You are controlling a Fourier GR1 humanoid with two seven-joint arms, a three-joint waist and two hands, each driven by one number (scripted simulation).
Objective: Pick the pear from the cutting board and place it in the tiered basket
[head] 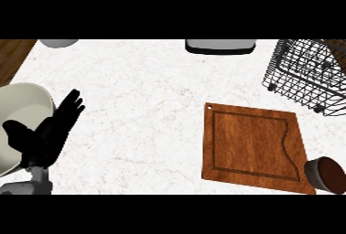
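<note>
Left hand is seen at the lower left, rising from a grey forearm; fingers are held straight and spread, thumb out to the left, nothing gripped. It is laid over the right rim of a white bowl, which is cut by the left edge. Just above, 1 grey round object is cut by the top edge. White marbled counter is seen through the middle. At top centre, 1 white-and-dark object is partly shown. Right of centre, the board is laid flat, slightly turned, with a straight right edge; its top is bare wood. Pear: its place cannot be told from this view. At upper right, the wire basket is set close to the board. At lower right, 1 brown cup is seen just beside the board's corner.
</note>
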